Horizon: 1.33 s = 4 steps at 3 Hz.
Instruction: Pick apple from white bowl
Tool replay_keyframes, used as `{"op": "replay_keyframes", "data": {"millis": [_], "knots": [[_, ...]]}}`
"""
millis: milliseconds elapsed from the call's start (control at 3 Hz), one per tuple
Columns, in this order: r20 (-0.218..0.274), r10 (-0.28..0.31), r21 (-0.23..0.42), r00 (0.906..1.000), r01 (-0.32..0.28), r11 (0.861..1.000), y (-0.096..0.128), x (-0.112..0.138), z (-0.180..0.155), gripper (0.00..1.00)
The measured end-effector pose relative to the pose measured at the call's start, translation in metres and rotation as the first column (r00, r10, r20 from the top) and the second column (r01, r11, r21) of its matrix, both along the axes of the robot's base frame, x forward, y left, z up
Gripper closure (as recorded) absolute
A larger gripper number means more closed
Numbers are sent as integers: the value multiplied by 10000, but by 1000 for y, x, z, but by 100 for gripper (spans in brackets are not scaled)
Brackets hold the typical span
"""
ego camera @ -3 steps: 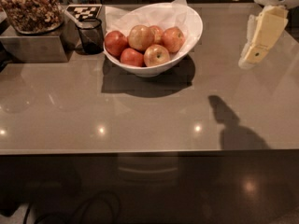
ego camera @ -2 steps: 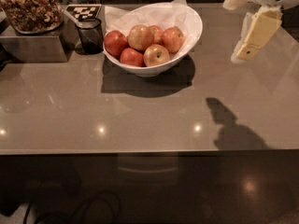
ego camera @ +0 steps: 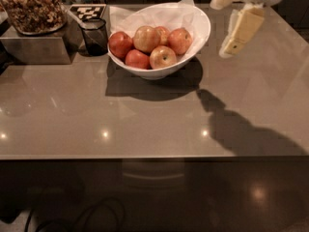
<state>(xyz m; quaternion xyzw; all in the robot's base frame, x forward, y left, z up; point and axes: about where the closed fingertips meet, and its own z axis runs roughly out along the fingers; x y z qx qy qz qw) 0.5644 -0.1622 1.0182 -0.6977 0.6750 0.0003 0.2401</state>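
The white bowl stands at the back middle of the table, lined with crinkled white paper and holding several apples. The apple, orange-red, lies at the right side of the bowl. Two darker red apples lie at the left, and a yellower apple with a stem dimple lies at the front. My gripper hangs above the table just right of the bowl's rim, open and empty, its cream fingers spread apart. It is higher than the apples and touches nothing.
A small dark mesh cup stands just left of the bowl. A metal box with a jar of nuts sits at the back left, with a checkered marker behind the cup. The arm's shadow falls on the table's right front.
My gripper has moved left, closer to the bowl's right rim. The bowl and the apples have not moved.
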Motion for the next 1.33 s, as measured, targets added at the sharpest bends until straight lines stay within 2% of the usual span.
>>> {"op": "replay_keyframes", "data": {"millis": [333, 667, 1000, 1333], "knots": [[-26, 827, 22, 9966, -827, 9966, 29, 46, -2, 26], [331, 1327, 139, 9906, -1332, 9910, 55, 83, 4, 28], [668, 1591, 240, 9850, -1610, 9867, 76, 110, 5, 29], [735, 1635, 396, 9838, -1667, 9852, 87, 130, -4, 29]]}}
